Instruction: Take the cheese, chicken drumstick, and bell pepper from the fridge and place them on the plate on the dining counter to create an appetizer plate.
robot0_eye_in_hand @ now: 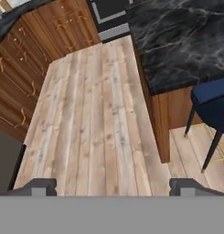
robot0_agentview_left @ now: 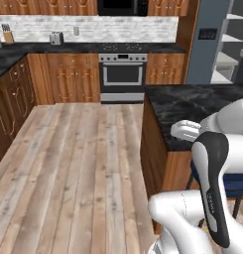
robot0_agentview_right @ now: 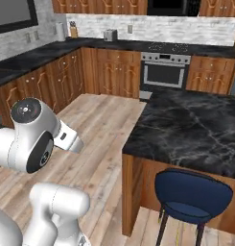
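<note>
Two fingertips of end effector (robot0_eye_in_hand: 113,186) spread wide, empty, over wooden floor (robot0_eye_in_hand: 90,119)

Fridge (robot0_agentview_left: 212,44) and blue stool (robot0_eye_in_hand: 213,103), both edge-cropped.

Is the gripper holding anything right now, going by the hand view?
No: the gripper has its dark finger tips far apart, with bare pale wooden plank floor between them.
</note>
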### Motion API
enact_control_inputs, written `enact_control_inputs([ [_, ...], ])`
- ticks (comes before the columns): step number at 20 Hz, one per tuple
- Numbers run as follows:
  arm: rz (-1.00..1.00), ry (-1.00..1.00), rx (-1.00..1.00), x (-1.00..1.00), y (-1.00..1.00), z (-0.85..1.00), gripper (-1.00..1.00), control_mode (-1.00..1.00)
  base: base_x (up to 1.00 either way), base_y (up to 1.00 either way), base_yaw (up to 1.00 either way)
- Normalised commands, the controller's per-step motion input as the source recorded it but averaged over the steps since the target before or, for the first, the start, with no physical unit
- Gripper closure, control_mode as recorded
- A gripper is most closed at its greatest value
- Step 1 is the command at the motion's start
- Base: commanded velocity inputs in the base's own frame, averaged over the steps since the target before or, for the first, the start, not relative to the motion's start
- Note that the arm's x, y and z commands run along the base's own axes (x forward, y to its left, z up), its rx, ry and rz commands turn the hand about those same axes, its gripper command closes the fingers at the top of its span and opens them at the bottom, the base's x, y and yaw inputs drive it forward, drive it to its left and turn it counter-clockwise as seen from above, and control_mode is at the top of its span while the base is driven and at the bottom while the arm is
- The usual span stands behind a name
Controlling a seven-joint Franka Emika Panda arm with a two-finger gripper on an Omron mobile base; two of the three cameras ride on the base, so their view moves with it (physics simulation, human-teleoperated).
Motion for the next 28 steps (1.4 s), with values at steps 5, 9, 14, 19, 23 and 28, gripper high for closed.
enact_control_inputs([
  [5,0.00,0.00,0.00,0.00,0.00,0.00,-1.00,1.00,0.67,1.00,0.00],
  [9,0.00,0.00,0.00,0.00,0.00,0.00,-1.00,1.00,1.00,0.22,-0.13],
  [14,0.00,0.00,0.00,0.00,0.00,0.00,-1.00,1.00,1.00,0.00,-0.36],
  [19,0.00,0.00,0.00,0.00,0.00,0.00,-1.00,1.00,1.00,0.19,-0.45],
  [23,0.00,0.00,0.00,0.00,0.00,0.00,-1.00,1.00,1.00,0.92,-0.34],
  [28,0.00,0.00,0.00,0.00,0.00,0.00,-1.00,1.00,1.00,1.00,-0.18],
])
